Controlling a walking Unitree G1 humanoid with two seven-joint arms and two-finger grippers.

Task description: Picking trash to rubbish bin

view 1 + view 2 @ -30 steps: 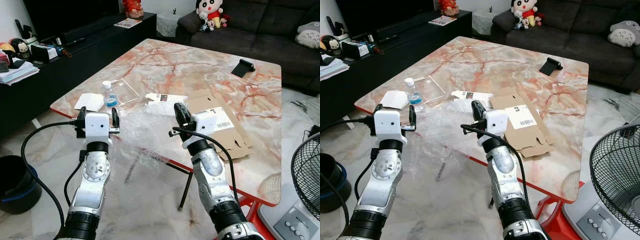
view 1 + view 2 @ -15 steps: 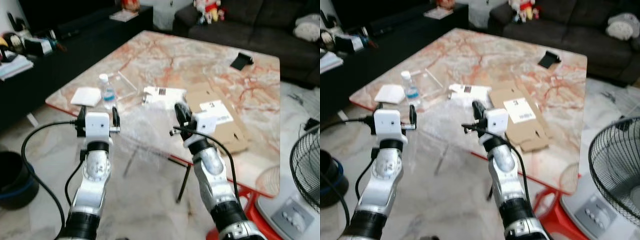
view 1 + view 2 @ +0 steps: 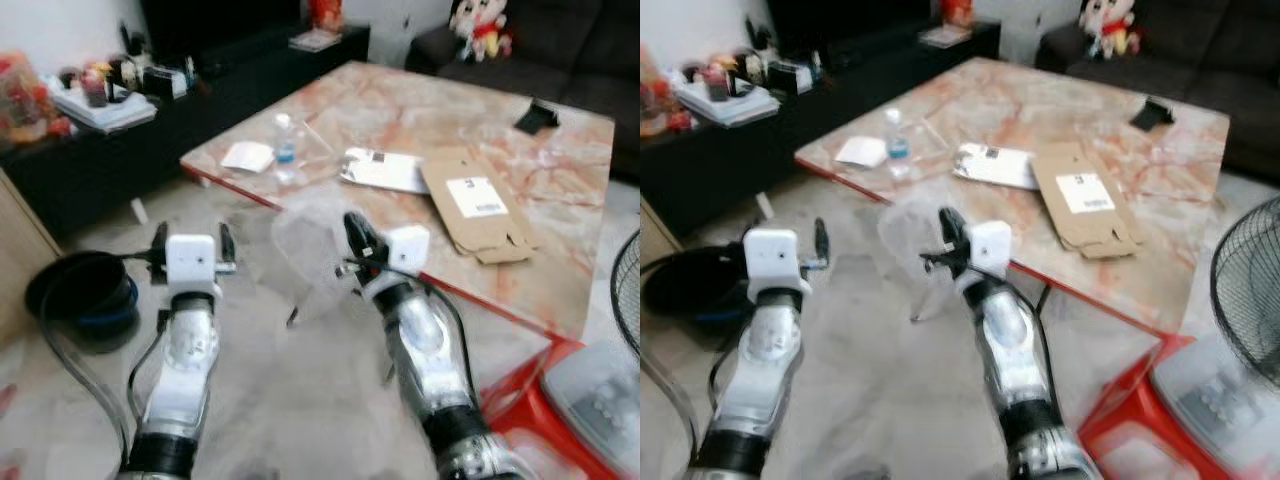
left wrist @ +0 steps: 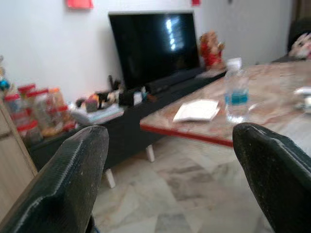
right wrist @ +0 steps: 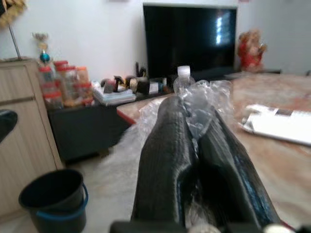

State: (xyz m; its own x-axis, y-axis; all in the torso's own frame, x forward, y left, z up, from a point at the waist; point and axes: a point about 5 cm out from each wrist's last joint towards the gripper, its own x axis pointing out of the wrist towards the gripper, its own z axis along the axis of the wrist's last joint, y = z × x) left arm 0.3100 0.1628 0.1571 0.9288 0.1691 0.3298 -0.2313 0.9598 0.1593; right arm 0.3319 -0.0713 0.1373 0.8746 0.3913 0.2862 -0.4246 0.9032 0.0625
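My right gripper (image 3: 353, 224) is shut on a crumpled sheet of clear plastic wrap (image 3: 303, 252), which hangs in the air off the table's near edge. In the right wrist view the two fingers (image 5: 165, 141) pinch the plastic wrap (image 5: 200, 99) tightly. A black rubbish bin (image 3: 83, 296) with a blue band stands on the floor to my left, also seen as the bin (image 5: 55, 202) beyond the right gripper. My left gripper (image 3: 193, 241) is open and holds nothing, raised between the bin and the plastic.
The marble table (image 3: 400, 110) carries a water bottle (image 3: 286, 136), a white paper (image 3: 247, 156), a white envelope (image 3: 384, 170) and flattened cardboard (image 3: 476, 202). A dark TV cabinet (image 3: 120, 150) runs along the left. A fan (image 3: 1250, 290) and red stool (image 3: 1120, 420) are to my right.
The whole view has swung left and pulled back from the table. The plastic wrap has come off the tabletop in my right gripper. The bin now sits closer in view.
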